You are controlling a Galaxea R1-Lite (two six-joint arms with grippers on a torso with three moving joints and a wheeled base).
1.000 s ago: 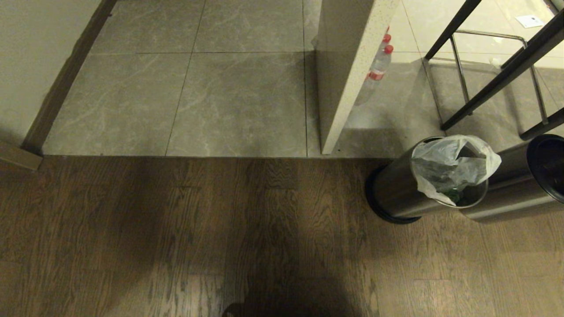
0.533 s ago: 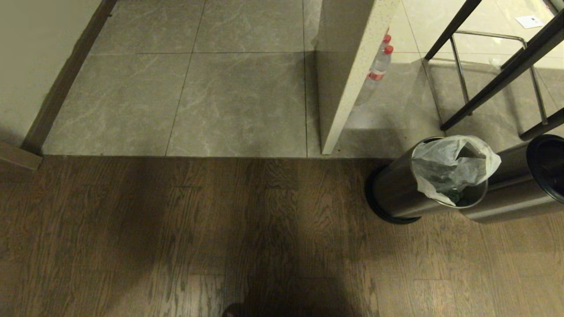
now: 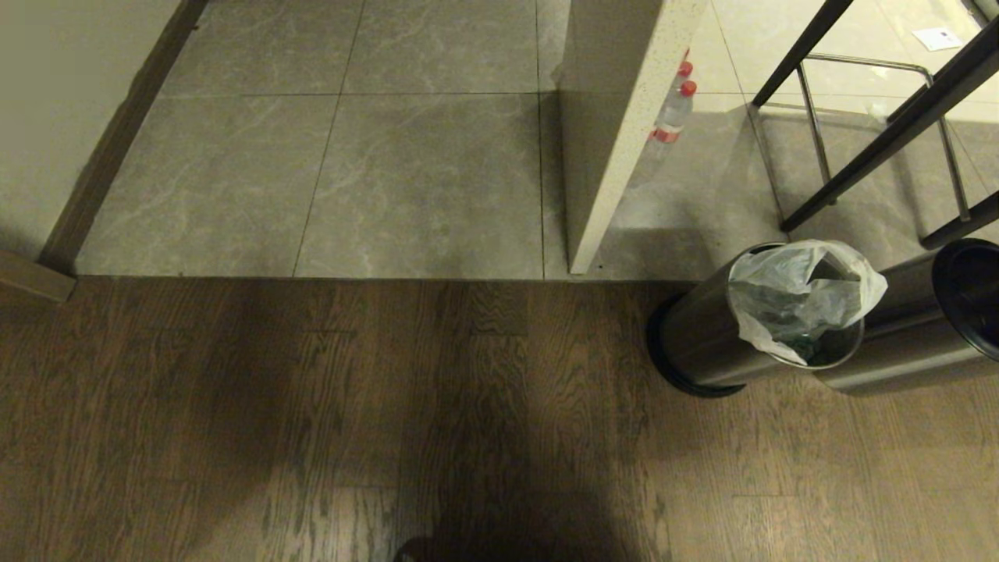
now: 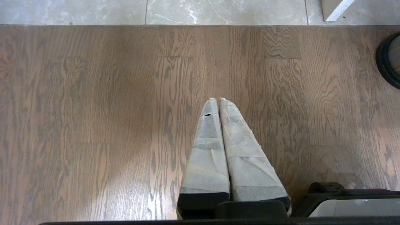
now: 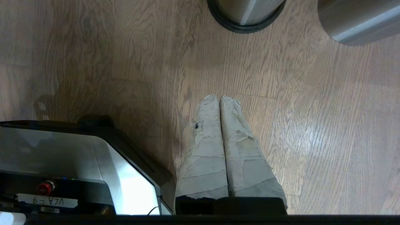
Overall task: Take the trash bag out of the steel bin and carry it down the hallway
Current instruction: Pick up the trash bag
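Observation:
The steel bin (image 3: 698,336) stands at the right on the wood-plank floor, by the edge of the grey tiles. The crinkled clear trash bag (image 3: 788,293) sits in its mouth, bunched above the rim. Beside it stands a steel sleeve (image 3: 897,328) with a thick black rim. The hallway tiles (image 3: 421,179) stretch ahead. Neither gripper shows in the head view. My right gripper (image 5: 218,97) is shut and empty over the planks, a short way from the bin's black base (image 5: 247,26) and the sleeve (image 5: 359,22). My left gripper (image 4: 217,99) is shut and empty above bare planks.
A speckled cream panel (image 3: 616,117) rises just beyond the bin, with red-capped bottles (image 3: 673,109) behind it. Dark stool legs (image 3: 858,148) cross the far right. A cream wall with dark baseboard (image 3: 117,133) borders the left. My own base (image 5: 78,156) is beside the right gripper.

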